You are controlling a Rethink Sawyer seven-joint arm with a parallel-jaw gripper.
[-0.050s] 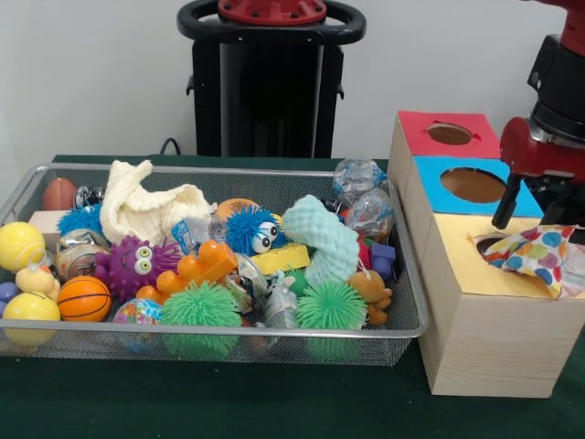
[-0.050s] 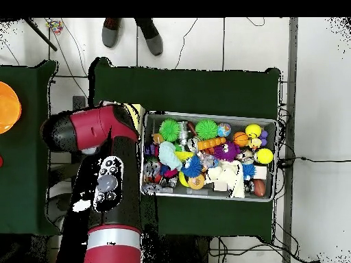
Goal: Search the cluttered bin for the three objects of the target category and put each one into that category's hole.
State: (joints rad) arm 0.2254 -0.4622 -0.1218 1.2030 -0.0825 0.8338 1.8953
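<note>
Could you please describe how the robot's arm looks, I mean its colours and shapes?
The arm is made of thick rounded segments with red shells and black joints. In the overhead view, one black section carries a panel of pale round buttons, and a light grey band rings the red link near the base.

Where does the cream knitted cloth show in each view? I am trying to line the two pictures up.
Front view: the cream knitted cloth lies at the bin's back left, behind the purple spiky toy.
Overhead view: the same cloth lies along the bin's lower edge, right of centre.
Shared landmark: the two green spiky balls on the opposite long side of the wire bin.
</note>
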